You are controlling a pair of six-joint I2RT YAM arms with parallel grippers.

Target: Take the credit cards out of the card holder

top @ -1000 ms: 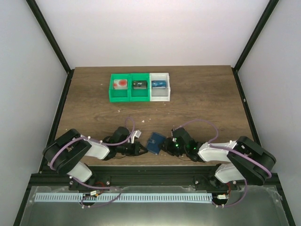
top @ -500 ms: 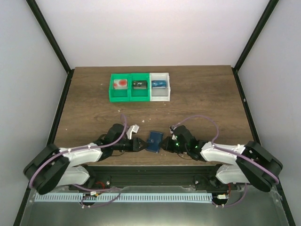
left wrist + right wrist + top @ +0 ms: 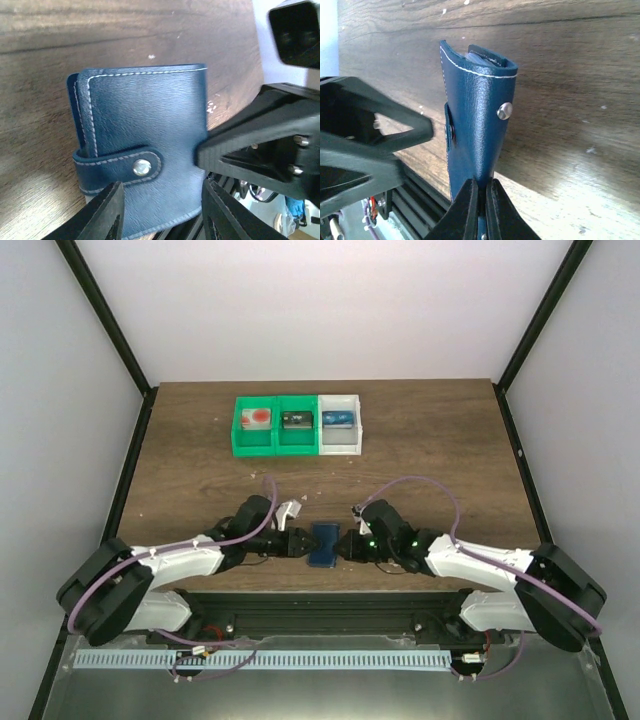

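Position: small dark blue stitched folding card holder, snapped closed, near the front edge of the brown wooden table, between both arms. Its right gripper is pinched tight on one edge. Opposite, the left gripper is half-open and empty, facing the strap tab.

The left arm and right arm extend low and inward, meeting at the dark blue stitched folding card holder. The right gripper sits at the card holder's right side, fingers pinched tight on its edge. The left gripper sits at its left side, jaws parted, fingers straddling the snap-tab edge.
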